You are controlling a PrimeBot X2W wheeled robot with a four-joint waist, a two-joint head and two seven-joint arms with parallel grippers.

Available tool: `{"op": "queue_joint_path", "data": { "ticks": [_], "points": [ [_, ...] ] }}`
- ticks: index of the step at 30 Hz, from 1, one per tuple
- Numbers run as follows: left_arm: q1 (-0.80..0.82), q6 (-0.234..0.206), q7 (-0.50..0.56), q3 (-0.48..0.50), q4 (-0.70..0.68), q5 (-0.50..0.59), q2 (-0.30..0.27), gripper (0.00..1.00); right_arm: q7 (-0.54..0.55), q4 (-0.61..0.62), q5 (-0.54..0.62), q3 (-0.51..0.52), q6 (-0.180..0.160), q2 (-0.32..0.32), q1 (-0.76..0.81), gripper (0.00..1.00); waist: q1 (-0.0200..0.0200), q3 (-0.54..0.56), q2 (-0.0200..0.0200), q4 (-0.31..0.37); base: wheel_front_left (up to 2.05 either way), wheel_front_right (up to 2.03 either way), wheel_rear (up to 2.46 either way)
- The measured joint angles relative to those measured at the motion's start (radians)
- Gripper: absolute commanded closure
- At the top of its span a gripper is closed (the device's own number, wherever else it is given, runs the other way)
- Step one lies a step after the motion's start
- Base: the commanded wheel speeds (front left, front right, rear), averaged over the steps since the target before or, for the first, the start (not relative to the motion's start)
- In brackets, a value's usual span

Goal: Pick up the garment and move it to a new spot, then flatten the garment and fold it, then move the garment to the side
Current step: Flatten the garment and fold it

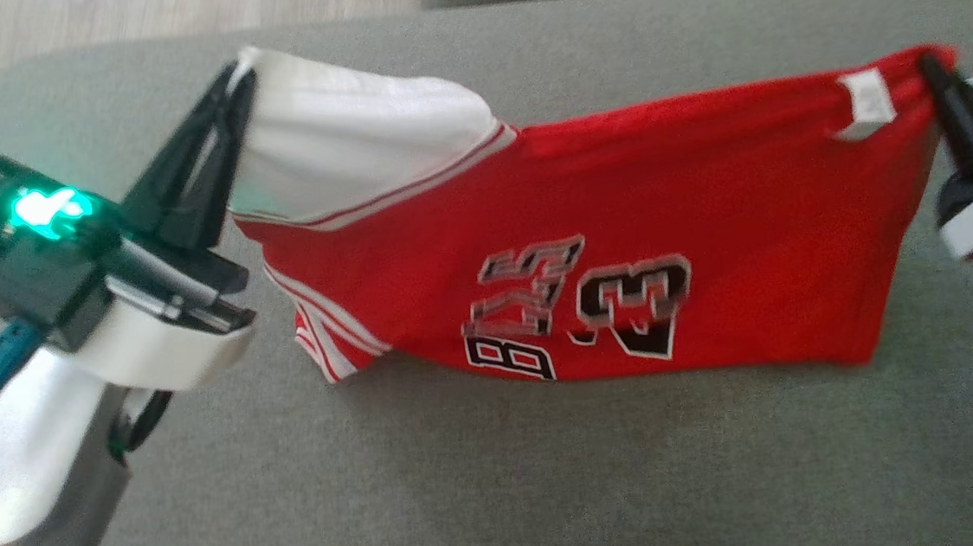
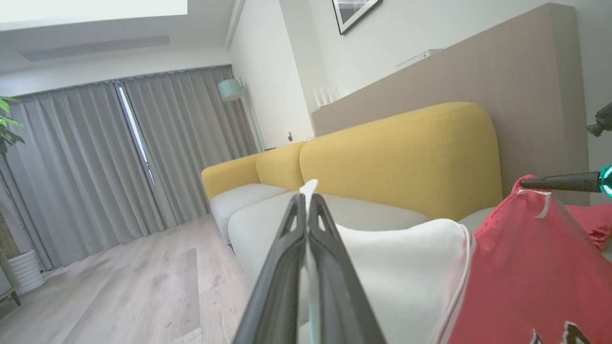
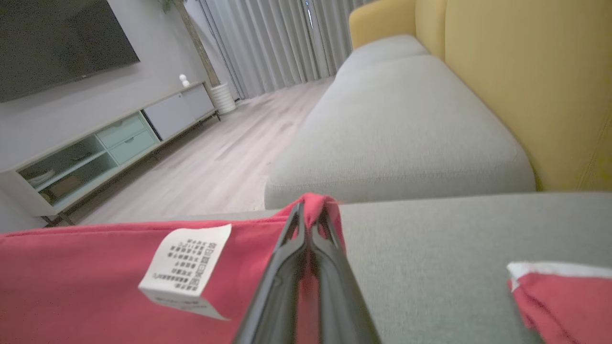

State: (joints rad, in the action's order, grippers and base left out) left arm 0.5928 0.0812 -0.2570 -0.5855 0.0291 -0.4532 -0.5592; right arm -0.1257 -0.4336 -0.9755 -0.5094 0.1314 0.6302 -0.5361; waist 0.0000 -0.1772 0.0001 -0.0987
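**Head view.** The garment, a red jersey with a white sleeve, hangs stretched between the two arms above the grey cushion. Its lower edge seems to touch the cushion. The left gripper pinches the white sleeve end with its fingers pressed together. The right gripper pinches the red top corner beside the label.

**Left wrist view.** The two dark fingers meet on a sliver of white cloth. The red body falls away to the right, where the other arm's tip bites its far corner.

**Right wrist view.** The fingers close on a small red fold. The label hangs just to their left, and a loose red-and-white part lies on the cushion at lower right.

**Step in hand (judged).** The garment is being carried to its new spot. Both tips should travel level and at equal pace, with the top edge taut but not strained, since each bite is small and could slip. The hem is best lowered first, then drawn back so the cloth lays out flat.
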Motion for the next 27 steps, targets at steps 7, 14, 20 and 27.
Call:
{"op": "queue_joint_path", "data": {
  "ticks": [7, 14, 20, 27],
  "points": [
    [-0.002, 0.008, -0.001, 0.082, -0.067, -0.002, -0.035, 1.0, 0.03, 0.243, -0.063, 0.089, 0.0, 0.146, 0.086, 1.0, -0.0001, 0.074, 0.0, 0.037, 0.0, 0.0, 0.0],
    [0.017, 0.018, 0.029, 0.157, -0.139, -0.075, -0.096, 1.0, 0.079, 0.472, -0.084, 0.254, 0.0, 0.233, 0.157, 1.0, -0.0001, 0.138, 0.0, 0.101, 0.0, 0.0, 0.0],
    [0.157, 0.034, 0.093, 0.171, -0.127, -0.14, -0.114, 1.0, 0.149, 0.496, -0.013, 0.307, 0.0, 0.215, 0.076, 1.0, -0.0003, 0.14, 0.0, 0.147, 0.0, 0.0, 0.0],
    [0.421, 0.044, 0.127, 0.118, 0.107, -0.152, -0.059, 1.0, 0.205, 0.351, 0.084, 0.22, 0.0, 0.082, -0.239, 1.0, 0.0001, 0.052, 0.0, 0.143, 0.0, 0.0, 0.0]
  ]
}}
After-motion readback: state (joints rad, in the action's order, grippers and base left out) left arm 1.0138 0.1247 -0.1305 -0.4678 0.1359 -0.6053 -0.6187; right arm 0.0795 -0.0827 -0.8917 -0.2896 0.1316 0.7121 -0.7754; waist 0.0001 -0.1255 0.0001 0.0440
